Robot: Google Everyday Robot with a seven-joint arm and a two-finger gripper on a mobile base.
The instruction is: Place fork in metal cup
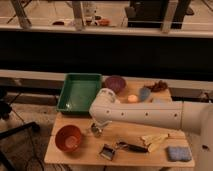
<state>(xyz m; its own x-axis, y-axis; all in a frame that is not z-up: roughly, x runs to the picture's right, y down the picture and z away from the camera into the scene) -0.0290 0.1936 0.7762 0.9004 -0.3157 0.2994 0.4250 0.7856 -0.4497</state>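
My gripper (99, 125) hangs from the white arm (145, 116), which reaches in from the right over the wooden table (85, 156). It is directly above a small shiny object (94, 132) that looks like the metal cup, just right of the orange bowl (68, 138). I cannot tell whether the gripper touches it or holds anything. A dark-handled utensil (131, 147), apparently the fork, lies flat near the table's front edge. A squarish metal piece (106, 152) lies at its left end.
A green tray (79, 92) sits at the back left, with a purple bowl (115, 83), an orange ball (132, 98), a small blue bowl (145, 93) and a brown item (160, 86) along the back. A yellow item (155, 140) and a blue sponge (178, 153) lie front right.
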